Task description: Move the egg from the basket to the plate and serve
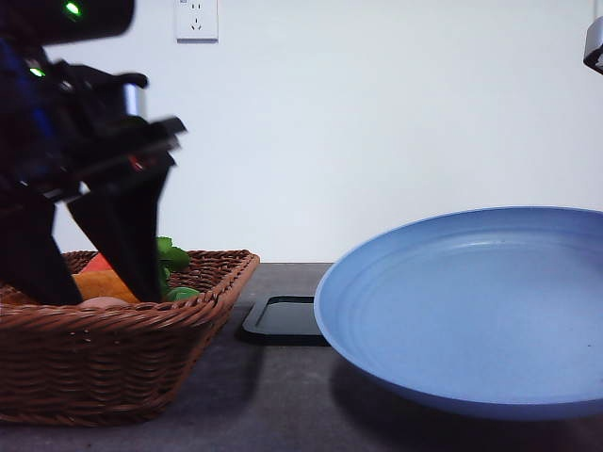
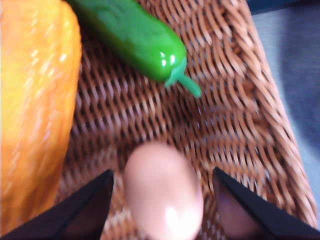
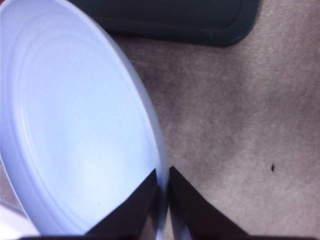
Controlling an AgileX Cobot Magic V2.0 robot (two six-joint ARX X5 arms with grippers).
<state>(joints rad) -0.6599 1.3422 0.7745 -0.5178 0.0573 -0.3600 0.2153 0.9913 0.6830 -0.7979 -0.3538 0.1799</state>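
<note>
Egg [image 2: 163,192] sits in the basket [image 2: 240,130] between my open left claw [image 2: 162,210]; right claw [image 3: 162,200] pinches the plate [image 3: 75,125] rim.

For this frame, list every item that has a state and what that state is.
egg: lying in the basket, between the open fingers, not yet gripped
basket: on the table, holding egg and vegetables
plate: tilted, lifted at its rim, nothing on it
left gripper: open, lowered into the basket
right gripper: shut on the plate rim
black tray: flat on the table
</note>
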